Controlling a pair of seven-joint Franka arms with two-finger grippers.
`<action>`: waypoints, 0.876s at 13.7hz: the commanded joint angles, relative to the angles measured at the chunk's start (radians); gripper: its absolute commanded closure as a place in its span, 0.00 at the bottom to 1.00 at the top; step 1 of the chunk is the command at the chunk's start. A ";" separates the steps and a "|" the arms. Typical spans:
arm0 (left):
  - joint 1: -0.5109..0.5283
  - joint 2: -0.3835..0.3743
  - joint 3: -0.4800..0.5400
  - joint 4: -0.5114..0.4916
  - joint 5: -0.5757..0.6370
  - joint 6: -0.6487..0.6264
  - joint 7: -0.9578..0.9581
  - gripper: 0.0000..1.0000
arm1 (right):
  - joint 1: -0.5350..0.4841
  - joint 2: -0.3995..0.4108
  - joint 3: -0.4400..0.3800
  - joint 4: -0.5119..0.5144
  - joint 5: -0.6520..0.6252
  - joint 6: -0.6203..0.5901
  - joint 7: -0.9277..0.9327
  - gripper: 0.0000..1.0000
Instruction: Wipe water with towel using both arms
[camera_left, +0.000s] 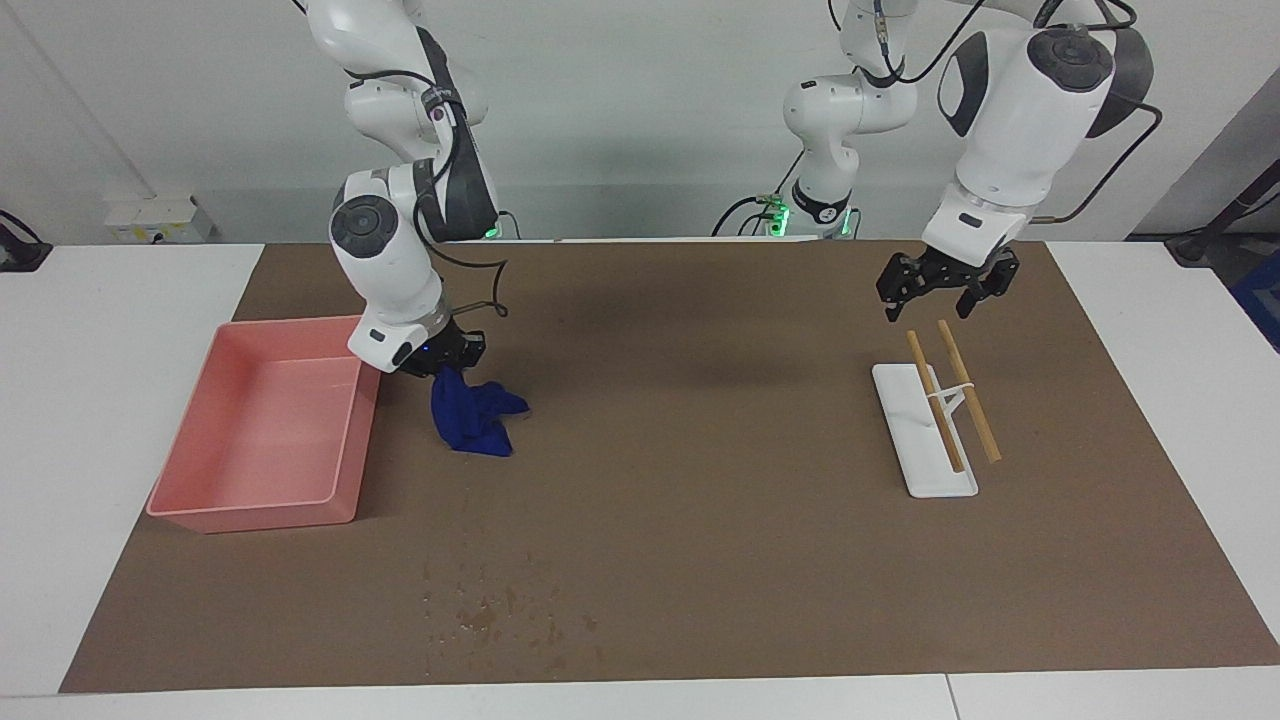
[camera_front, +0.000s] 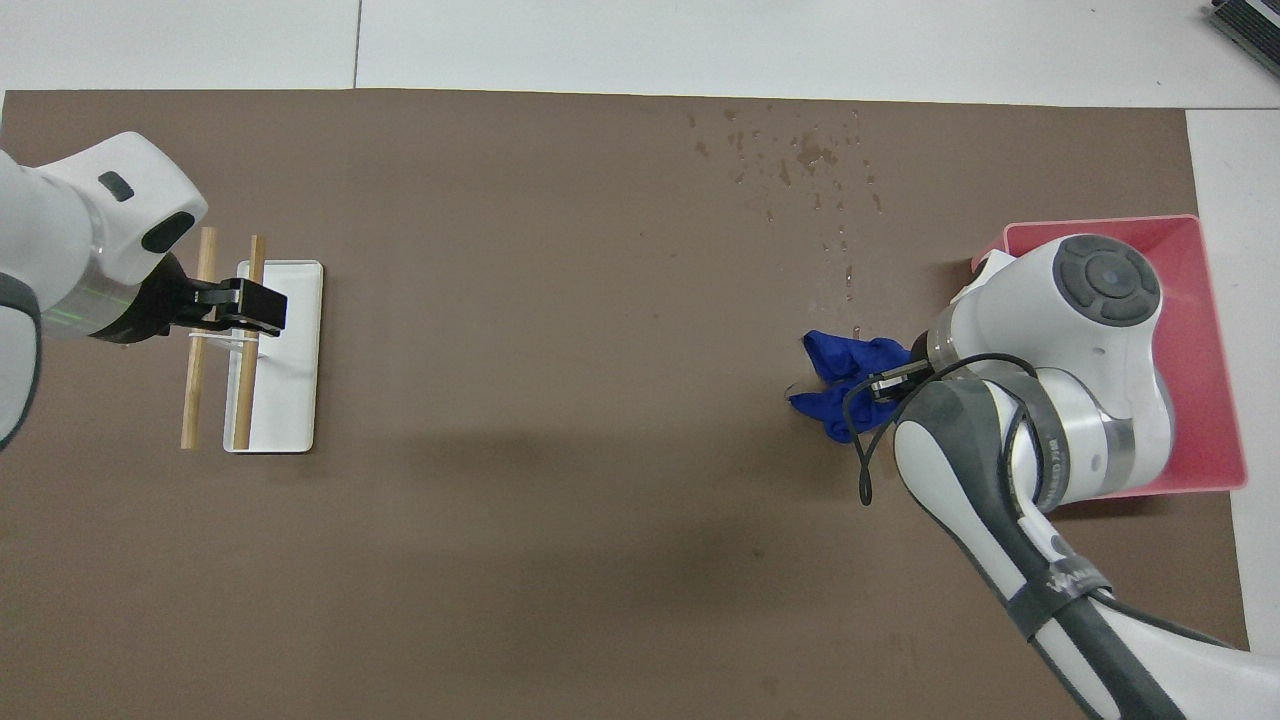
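— Looking at the right gripper (camera_left: 440, 366) first: where is it, and what are its fingers doing?

— It hangs low over the brown mat (camera_left: 700, 560), just beside the pink bin (camera_left: 200, 505) at the right arm's end of the table. Its fingers are clamped on the top of the towel (camera_left: 470, 415).

— And the towel itself?

— A crumpled bunch of deep blue. Its lower part is bunched on the mat just beside the bin, while the upper end goes up into the grip. In the overhead view the towel (camera_front: 840, 375) shows past the arm's wrist, which covers the gripper itself.

— The water?

— A scatter of dark wet spots (camera_left: 500, 610) on the mat, farther from the robots than the towel, the nearest almost reaching it.

— What about the other arm?

— The left gripper (camera_left: 940, 295) waits in the air over the white tray (camera_left: 925, 480), its fingers spread apart and holding nothing. Two wooden sticks (camera_left: 950, 395) lie side by side on a small rack on that tray.
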 joint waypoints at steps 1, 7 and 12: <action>0.046 0.069 -0.008 0.154 0.007 -0.154 0.081 0.00 | 0.015 0.052 0.004 -0.009 -0.081 0.116 -0.040 1.00; 0.053 0.037 -0.004 0.105 -0.030 -0.159 0.073 0.00 | -0.007 0.177 0.004 0.019 -0.123 0.359 -0.128 1.00; 0.060 0.033 -0.004 0.105 -0.030 -0.159 0.068 0.00 | -0.010 0.266 0.006 0.024 -0.119 0.450 -0.120 1.00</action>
